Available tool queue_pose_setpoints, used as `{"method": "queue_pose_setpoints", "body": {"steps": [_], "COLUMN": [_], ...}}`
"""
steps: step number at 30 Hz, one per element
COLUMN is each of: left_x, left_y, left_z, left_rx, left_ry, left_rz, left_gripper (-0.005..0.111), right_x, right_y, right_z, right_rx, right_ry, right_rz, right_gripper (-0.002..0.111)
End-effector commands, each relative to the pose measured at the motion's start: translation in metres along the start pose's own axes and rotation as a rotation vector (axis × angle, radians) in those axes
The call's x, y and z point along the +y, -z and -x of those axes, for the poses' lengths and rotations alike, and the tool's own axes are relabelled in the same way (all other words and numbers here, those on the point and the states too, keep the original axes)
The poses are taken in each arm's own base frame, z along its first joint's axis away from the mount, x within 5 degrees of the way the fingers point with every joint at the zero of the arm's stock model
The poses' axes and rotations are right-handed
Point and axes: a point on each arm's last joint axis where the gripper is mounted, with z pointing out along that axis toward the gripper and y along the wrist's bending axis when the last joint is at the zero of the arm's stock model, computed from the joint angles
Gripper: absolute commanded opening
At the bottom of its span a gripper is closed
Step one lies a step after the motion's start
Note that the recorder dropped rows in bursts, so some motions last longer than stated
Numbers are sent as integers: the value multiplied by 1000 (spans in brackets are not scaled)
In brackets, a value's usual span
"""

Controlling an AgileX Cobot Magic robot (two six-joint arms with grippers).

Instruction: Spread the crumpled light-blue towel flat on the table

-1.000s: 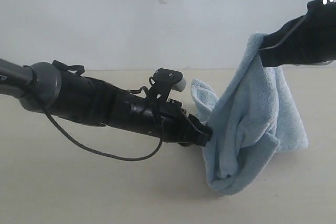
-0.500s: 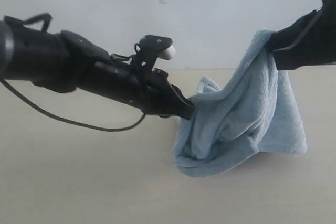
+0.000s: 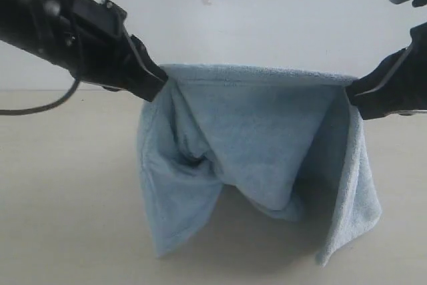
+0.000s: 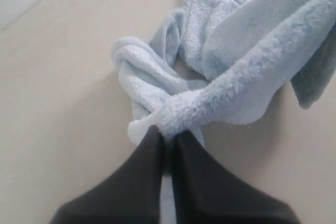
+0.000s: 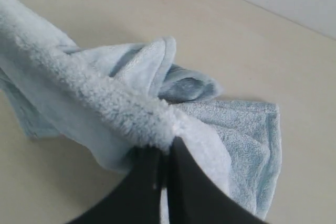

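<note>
I've got the towel [image 3: 253,131] lifted above the table [image 3: 67,198], strung between both arms. My left gripper [image 3: 159,85] has its jaws pinched tight on one top corner of the towel. The left wrist view shows the two dark jaws almost together with a bunched bit of fluffy edge squeezed between them. My right gripper [image 3: 351,95] is clamped the same way on the other top corner, jaws nearly closed around a thick roll of terry. The top hem runs fairly taut and level between the two grips. Below it the towel is not flat: it sags in deep folds, the middle pouching down and one flap hanging under each grip. The lower ends come down near the table with shadow right beneath them; I can't tell if they touch. The table around the towel is plain beige, and there's a white-grey wall [image 3: 267,18] behind the towel.
</note>
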Motion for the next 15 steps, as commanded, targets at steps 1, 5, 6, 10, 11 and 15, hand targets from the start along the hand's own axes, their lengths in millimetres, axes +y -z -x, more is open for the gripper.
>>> {"method": "queue_pose_setpoints", "body": {"steps": [1,5,6,10,11,15], "left_x": [3,5,5,2,1,-2], "left_y": [36,57,61,75,79,92], "left_z": [-1,-7,-8,-10,-11,-14], "left_rx": [-5,28,33,25,22,19], "left_ry": [-1,-8,-7,0,-1,10], "left_rz": [104,175,182,184,185,184], "left_gripper": [4,4,4,4,4,4], "right_x": [1,3,4,9,10,18], "right_y": [4,13,17,33,38,62], "right_z": [0,1,2,3,4,4], "right_rx": [9,-22,-36,-76,-89,-162], "right_ry": [18,30,34,54,59,94], "right_rz": [-6,-19,-22,-31,-33,-51], "right_gripper": [0,0,0,0,0,0]}}
